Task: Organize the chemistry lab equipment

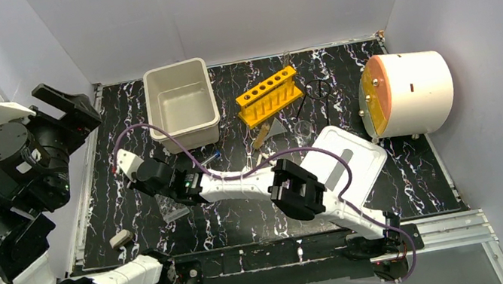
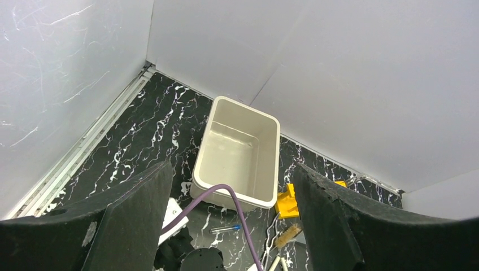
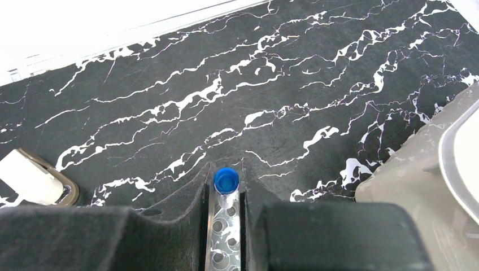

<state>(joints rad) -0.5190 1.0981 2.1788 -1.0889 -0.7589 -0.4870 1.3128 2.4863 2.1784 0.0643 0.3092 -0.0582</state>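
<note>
Right gripper (image 3: 226,169) is clamped on a blue-capped vial (image 3: 226,182), with the fingers (image 3: 189,195) pressed in on both sides of the clear tube. The vial's long axis runs across the fingers. The blue cap sits on top between the tips, facing up and away from the black marbled mat (image 3: 294,84).

In the wrist cam a small white block (image 3: 27,182) lies off to one side, well apart from the vial. From overhead, that arm reaches across to the left part of the mat, just in front of the beige bin (image 1: 175,66).

Left gripper (image 2: 231,168) is up high near the left wall, jaws spread wide with nothing between them, looking down at the bin.

Further right sit the yellow rack (image 1: 269,96), white triangle (image 1: 277,129) and tan stick (image 1: 260,139), all well away from the held vial.
</note>
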